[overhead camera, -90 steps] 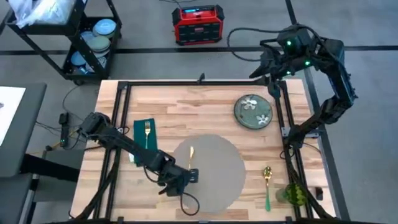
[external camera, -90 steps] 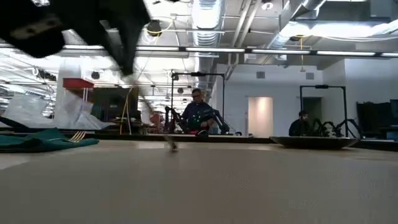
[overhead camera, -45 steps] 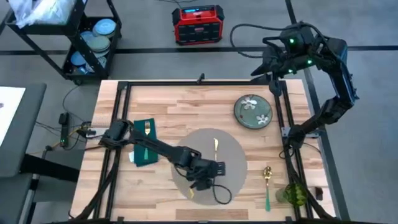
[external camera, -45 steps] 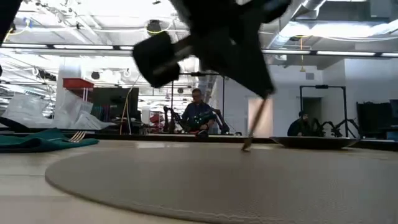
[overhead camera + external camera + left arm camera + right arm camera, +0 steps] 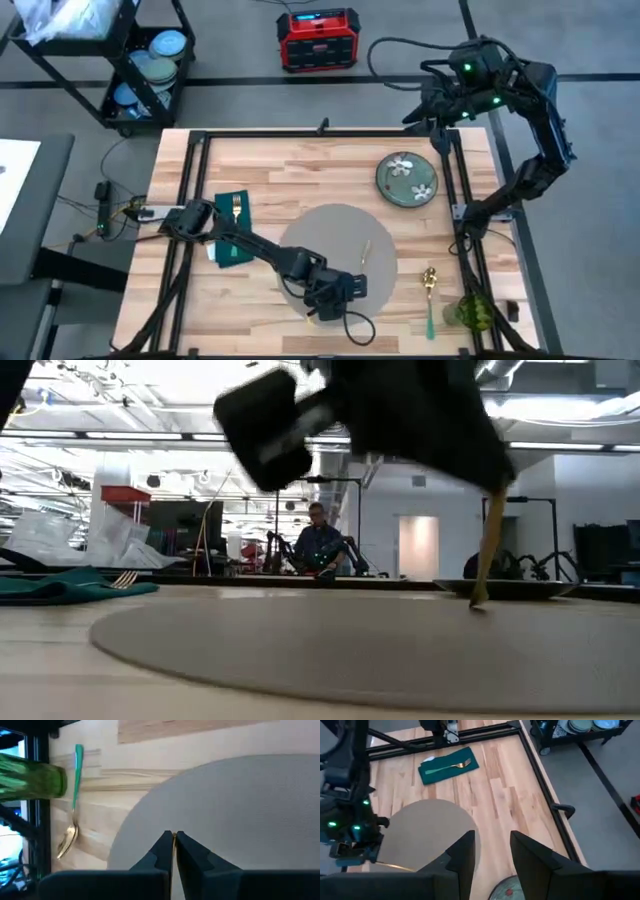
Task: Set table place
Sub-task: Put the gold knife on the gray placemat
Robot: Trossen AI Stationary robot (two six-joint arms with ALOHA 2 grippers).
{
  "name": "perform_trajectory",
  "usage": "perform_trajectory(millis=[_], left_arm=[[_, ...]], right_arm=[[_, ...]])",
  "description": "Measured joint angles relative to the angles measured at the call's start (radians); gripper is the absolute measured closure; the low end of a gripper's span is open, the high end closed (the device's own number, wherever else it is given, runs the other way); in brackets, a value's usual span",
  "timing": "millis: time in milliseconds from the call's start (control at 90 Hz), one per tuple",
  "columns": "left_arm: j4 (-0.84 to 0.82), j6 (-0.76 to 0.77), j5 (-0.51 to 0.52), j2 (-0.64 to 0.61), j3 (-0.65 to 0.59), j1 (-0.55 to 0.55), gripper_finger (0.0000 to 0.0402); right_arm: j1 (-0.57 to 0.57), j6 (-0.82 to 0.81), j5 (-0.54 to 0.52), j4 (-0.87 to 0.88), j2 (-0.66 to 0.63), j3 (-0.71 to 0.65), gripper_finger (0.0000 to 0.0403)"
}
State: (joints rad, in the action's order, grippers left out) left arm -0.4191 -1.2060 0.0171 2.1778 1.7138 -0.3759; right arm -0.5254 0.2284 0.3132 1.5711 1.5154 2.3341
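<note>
The round grey placemat [image 5: 325,240] lies on the wooden table [image 5: 300,170]. My left gripper [image 5: 345,287] hangs over the mat's near right part, shut on a thin gold utensil [image 5: 365,250]. In the low view the utensil [image 5: 487,550] slants down from the gripper [image 5: 495,485]. My right gripper [image 5: 440,110] waits open, high above the far right corner. A flowered plate [image 5: 408,180] rests flat on the wood at the far right. A fork lies on the green napkin [image 5: 233,225] left of the mat. My left gripper pinches the gold utensil's upper part [image 5: 173,840] between its two fingertips, coming from above. The utensil hangs below the fingers, tilted, its lower tip [image 5: 478,601] down at the placemat's surface; whether it touches I cannot tell.
A gold spoon with a green handle [image 5: 430,295] and a green glass [image 5: 472,313] lie near the near right corner. A black frame [image 5: 455,200] runs along the table's edges. Off the table stand a cart of dishes [image 5: 150,65] and a red box [image 5: 318,38].
My left gripper has carried the gold utensil toward the table's right edge, from the placemat's left part to its right part, staying shut on it. The placemat has slid a little toward the far edge.
</note>
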Motion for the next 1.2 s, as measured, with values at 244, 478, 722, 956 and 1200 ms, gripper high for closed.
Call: perform_trajectory(millis=[244,478,722,956,1200], left_arm=[[0.043,-0.009,0.066,0.035,0.0,0.016,0.0401],[0.079,-0.013,0.085,0.035,0.0,0.055,0.0401],[0.061,-0.001,0.013,0.035,0.0,0.052,0.0401],[0.101,-0.006,0.01,0.034,0.0,0.052,0.0401],[0.116,0.012,0.01,0.033,0.0,0.054,0.0401]], right_arm=[[0.046,-0.019,0.002,0.0,0.0,0.0,0.029],[0.079,-0.021,0.002,0.0,0.0,0.0,0.029],[0.082,-0.011,0.001,0.0,0.0,0.0,0.029],[0.081,-0.01,0.001,0.0,0.0,0.0,0.029],[0.107,-0.011,0.001,0.0,0.0,0.0,0.029]])
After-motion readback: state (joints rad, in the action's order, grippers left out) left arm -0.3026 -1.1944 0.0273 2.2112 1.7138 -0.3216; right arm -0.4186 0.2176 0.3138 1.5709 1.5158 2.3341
